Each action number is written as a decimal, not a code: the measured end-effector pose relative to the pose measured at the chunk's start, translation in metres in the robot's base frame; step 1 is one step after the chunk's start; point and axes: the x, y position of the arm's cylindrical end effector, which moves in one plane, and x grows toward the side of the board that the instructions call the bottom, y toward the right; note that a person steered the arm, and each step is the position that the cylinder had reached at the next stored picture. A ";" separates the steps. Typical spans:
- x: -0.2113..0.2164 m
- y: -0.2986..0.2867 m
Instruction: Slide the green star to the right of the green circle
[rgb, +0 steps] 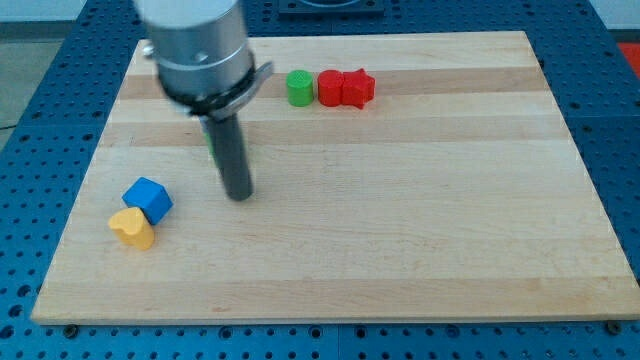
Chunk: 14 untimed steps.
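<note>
The green circle (299, 87) sits near the view's top, left of centre. A thin sliver of green (208, 142) shows at the left edge of my rod; it may be the green star, and the rest of it is hidden behind the rod. My tip (238, 196) rests on the board, below and left of the green circle and just below the green sliver. It touches no block that I can see.
A red circle (330, 88) touches the green circle's right side, with a red star (358, 88) right of it. A blue cube (148, 199) and a yellow heart (132, 228) sit together at the left. The wooden board (420, 220) lies on a blue perforated table.
</note>
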 end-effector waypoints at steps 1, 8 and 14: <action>0.006 -0.036; -0.023 0.034; -0.102 0.012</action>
